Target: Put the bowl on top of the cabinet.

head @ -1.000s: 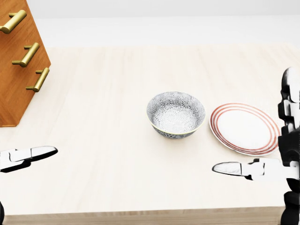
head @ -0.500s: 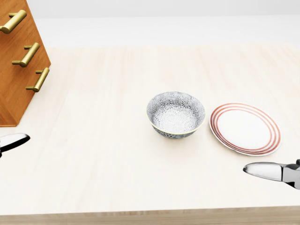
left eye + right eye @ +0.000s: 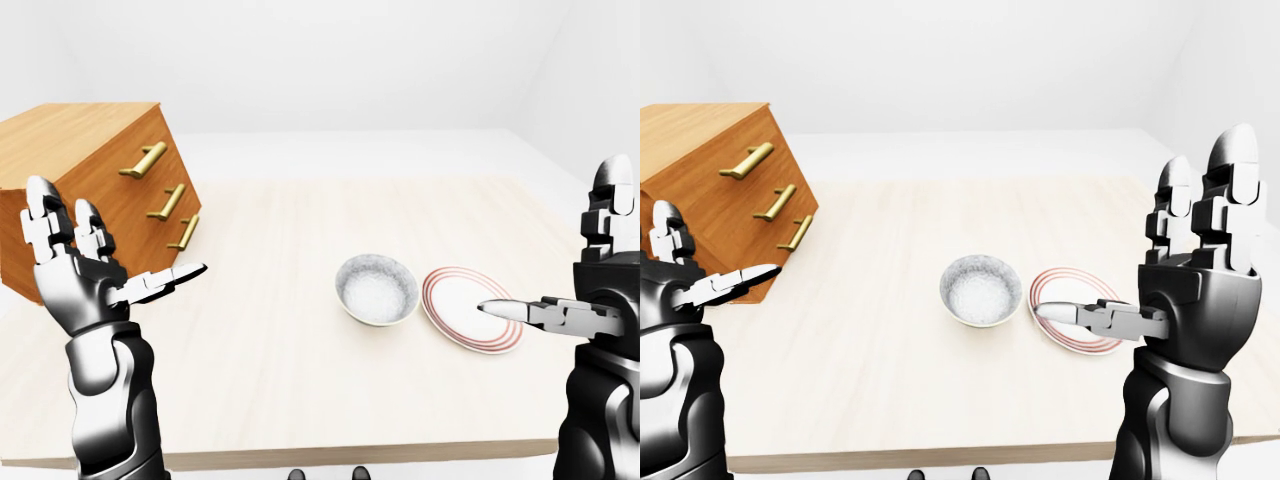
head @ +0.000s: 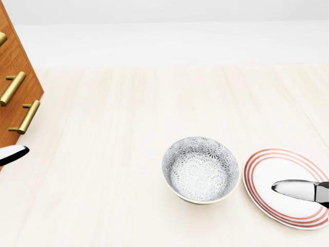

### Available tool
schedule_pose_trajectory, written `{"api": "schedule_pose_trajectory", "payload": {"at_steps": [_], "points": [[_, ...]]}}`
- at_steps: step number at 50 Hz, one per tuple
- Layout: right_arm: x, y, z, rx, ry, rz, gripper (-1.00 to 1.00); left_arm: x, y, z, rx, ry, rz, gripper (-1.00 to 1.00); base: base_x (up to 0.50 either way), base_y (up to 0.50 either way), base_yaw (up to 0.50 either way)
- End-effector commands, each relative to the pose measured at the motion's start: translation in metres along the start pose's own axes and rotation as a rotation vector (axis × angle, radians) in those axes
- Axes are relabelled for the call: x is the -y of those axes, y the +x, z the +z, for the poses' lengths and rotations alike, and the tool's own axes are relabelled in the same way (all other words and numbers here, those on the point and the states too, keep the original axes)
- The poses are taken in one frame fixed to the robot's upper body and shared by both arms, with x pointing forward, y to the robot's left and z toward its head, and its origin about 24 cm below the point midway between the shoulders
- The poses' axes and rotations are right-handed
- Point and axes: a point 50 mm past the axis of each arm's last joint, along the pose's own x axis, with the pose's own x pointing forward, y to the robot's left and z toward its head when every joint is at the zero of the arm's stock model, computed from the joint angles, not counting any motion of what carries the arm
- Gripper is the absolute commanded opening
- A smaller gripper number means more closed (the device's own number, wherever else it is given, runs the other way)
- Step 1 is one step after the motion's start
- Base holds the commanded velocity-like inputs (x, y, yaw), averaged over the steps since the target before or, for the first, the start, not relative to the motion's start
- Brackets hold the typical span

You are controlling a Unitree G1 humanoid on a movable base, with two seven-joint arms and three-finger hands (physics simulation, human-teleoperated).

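A grey patterned bowl [image 4: 201, 169] stands upright on the pale wooden table [image 4: 113, 134], just left of a plate. The wooden cabinet [image 3: 95, 185] with brass handles stands at the table's left side, its flat top bare. My left hand [image 3: 95, 268] is raised near the cabinet's lower corner, fingers spread, holding nothing. My right hand [image 3: 1170, 270] is raised at the right, fingers up and thumb pointing left over the plate; it is apart from the bowl.
A white plate with red rings [image 4: 286, 186] lies to the right of the bowl, nearly touching it. The table's near edge [image 3: 940, 450] runs along the bottom of the eye views. A white floor and wall lie beyond the table.
The head view has shifted: bowl, plate and cabinet slid down, as the camera moved. Both hands moved apart, outwards, still upright and open.
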Motion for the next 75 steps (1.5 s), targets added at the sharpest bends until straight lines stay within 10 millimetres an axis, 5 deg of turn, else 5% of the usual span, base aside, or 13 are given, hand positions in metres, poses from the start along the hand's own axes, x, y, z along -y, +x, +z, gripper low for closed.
{"api": "schedule_pose_trajectory", "payload": {"at_steps": [1,75], "points": [[0.002,0.001,-0.008,-0.031,0.007,-0.02,1.0,0.005,-0.003,-0.007,-0.03,0.0,-0.009,1.0,0.5,0.0,0.0],[-0.002,-0.002,-0.015,-0.069,-0.007,-0.004,1.0,0.005,-0.003,-0.003,-0.013,-0.003,-0.005,1.0,0.04,0.16,0.0]]}}
